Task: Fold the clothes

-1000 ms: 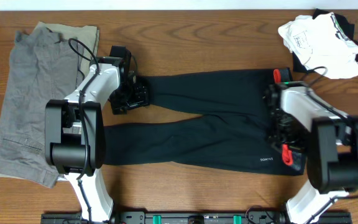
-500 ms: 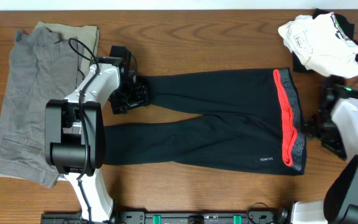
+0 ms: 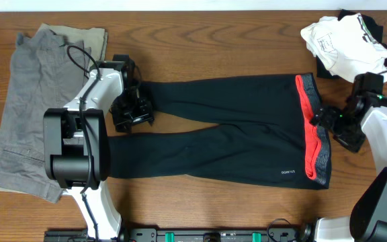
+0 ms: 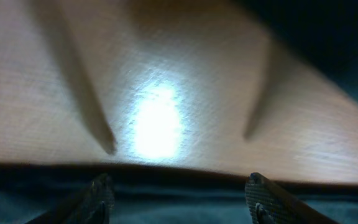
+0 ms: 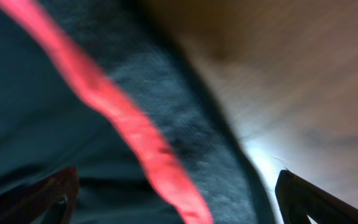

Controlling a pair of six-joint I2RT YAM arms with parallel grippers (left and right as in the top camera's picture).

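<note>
"Two arms over one garment, from above: where does everything lie?"

"Long black leggings [image 3: 234,128] are spread flat across the middle of the worktop [image 3: 213,40], legs running left, the red and grey waistband [image 3: 312,134] at the right end, a small white logo [image 3: 287,173] near the waist. The left gripper [image 3: 132,111] sits over the gap between the legs, at the nearer leg's edge. The right gripper [image 3: 328,121] is just beside the outer edge of the waistband."

"Anything else on the wood?"

"Grey trousers [image 3: 29,114] lie flat at the far left, and a crumpled white garment [image 3: 345,40] sits on something black in the far right corner, well apart from the leggings."

"Now the left wrist camera."

"It is blurred. One fingertip [image 4: 101,193] shows low on the left and the other low on the right, so the jaws stand apart with nothing clamped between them. A dark band of the leggings [image 4: 185,196] runs along the bottom beneath them, bare lit worktop [image 4: 154,93] lies ahead, and more dark cloth fills the top right corner. Whether the tips touch the cloth I cannot tell."

"And the right wrist camera?"

"Blurred too. One fingertip [image 5: 48,193] is at the bottom left corner and the other at the bottom right: jaws wide apart, gripping nothing. Between them the waistband [image 5: 185,143] runs diagonally, red stripe inside, grey strip outside, black fabric to the left and bare wood to the right."
</note>
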